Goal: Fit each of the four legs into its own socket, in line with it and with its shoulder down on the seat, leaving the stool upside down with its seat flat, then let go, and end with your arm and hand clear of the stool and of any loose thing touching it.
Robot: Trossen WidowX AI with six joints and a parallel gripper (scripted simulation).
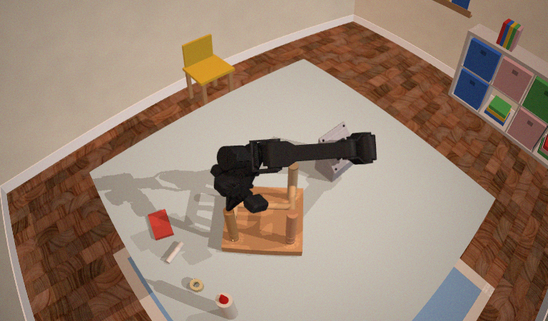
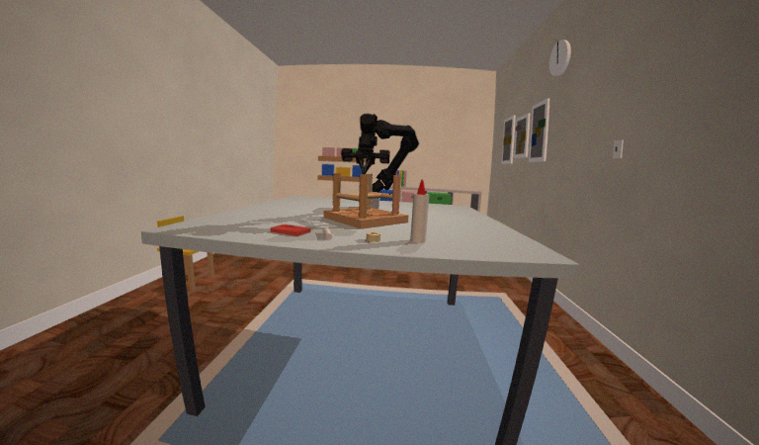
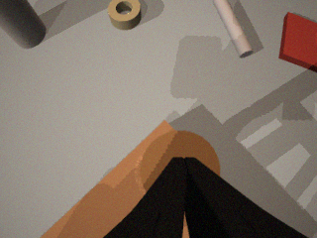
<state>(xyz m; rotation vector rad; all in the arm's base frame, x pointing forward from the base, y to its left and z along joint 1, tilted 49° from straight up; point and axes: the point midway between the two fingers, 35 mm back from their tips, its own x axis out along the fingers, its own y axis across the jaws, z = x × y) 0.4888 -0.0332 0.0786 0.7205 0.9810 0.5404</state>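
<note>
An upturned wooden stool (image 1: 262,237) sits mid-table (image 1: 363,228), three legs plainly upright; the fourth corner hides beneath the black arm. The gripper (image 3: 185,225) (fingers pressed together, holding nothing) hovers over one leg top (image 3: 192,153). Red block (image 1: 160,224), white cylinder (image 1: 174,252), tape ring (image 1: 196,284) lie nearby.

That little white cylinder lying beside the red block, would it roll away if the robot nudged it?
Probably. The white cylinder is round and lies on its side on the flat table, so a sideways nudge would likely roll it. An end-on push might just slide it. The red block nearby could stop it.
</note>
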